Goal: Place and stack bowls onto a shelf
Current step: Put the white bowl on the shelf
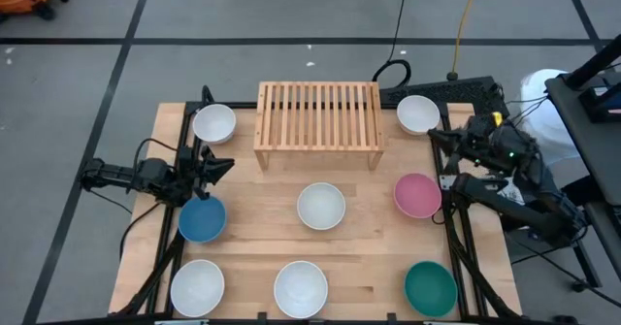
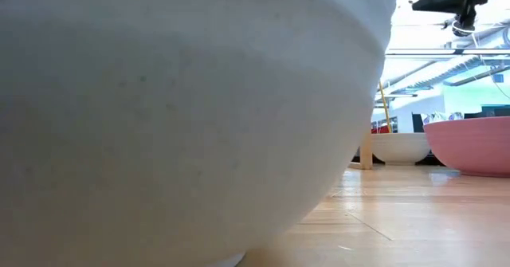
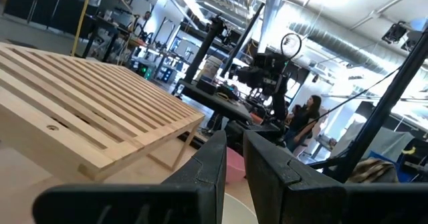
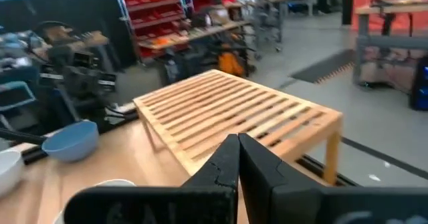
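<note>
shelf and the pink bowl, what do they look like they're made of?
Shelf: light unfinished-looking wood, probably pine or bamboo; visible grain, separate slats and a matte surface in the wrist views. Pink bowl: smooth, evenly coloured, with a soft sheen on its wall in the low view; could be glazed ceramic or plastic, the look doesn't settle which.
</note>
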You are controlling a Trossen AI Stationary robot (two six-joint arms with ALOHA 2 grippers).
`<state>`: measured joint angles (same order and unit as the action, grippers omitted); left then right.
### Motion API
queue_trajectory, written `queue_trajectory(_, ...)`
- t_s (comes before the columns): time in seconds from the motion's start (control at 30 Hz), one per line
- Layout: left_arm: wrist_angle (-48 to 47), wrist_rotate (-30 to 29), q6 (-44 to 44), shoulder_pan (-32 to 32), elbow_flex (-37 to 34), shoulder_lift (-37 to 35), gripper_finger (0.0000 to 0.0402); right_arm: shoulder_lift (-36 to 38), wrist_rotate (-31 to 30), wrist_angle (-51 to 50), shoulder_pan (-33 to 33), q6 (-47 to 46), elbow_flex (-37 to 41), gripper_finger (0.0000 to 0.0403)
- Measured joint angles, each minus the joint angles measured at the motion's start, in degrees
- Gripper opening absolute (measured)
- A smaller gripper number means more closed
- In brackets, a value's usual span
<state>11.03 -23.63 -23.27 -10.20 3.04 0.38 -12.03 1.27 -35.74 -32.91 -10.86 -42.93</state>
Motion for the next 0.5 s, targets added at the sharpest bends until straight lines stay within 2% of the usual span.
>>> queue_trajectory(0.2,0.0,0.01,-0.06,0.0,0.01,0.0,0.0056,-7.69,-8.56,-5.27,0.0,-2.99,-8.91,0.0)
queue_trajectory(0.5,-0.02,0.0,-1.29,0.0,0.03,0.0,0.0056,-13.73,-8.73,-3.15,0.0,-3.36,-11.65,0.0009)
